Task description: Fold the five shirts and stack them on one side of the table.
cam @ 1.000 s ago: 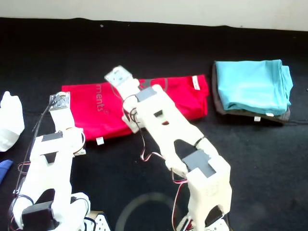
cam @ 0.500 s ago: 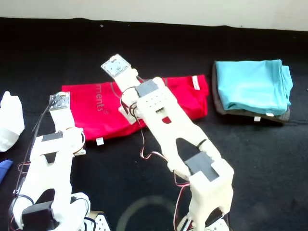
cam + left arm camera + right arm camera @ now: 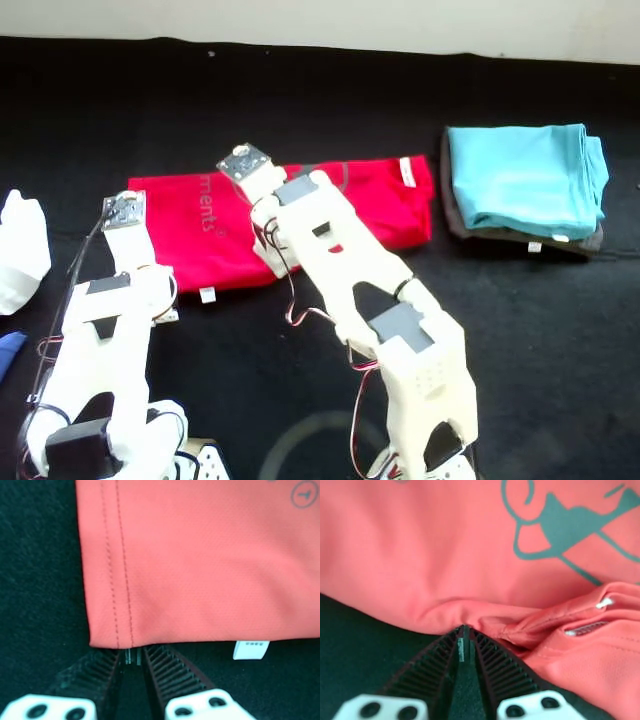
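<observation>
A red shirt [image 3: 385,205], partly folded, lies across the middle of the black table [image 3: 300,90]. My left gripper [image 3: 124,211] is at the shirt's left end. In the left wrist view it [image 3: 131,656] is shut on the stitched hem at a corner of the red shirt [image 3: 190,565]. My right arm stretches over the shirt, with my right gripper [image 3: 245,162] at its near edge. The right wrist view has that gripper [image 3: 464,642] shut on a puckered fold of the red shirt [image 3: 420,555], beside a grey print [image 3: 560,530].
A folded cyan shirt [image 3: 525,178] sits on a folded dark grey shirt [image 3: 520,238] at the right side of the table. A white garment [image 3: 20,250] and a bit of blue cloth [image 3: 8,350] lie at the left edge. A white tag [image 3: 207,293] hangs from the red shirt's near edge.
My right gripper went up and toward the table's far side, then came back down to the shirt's near edge. The left arm has not moved.
</observation>
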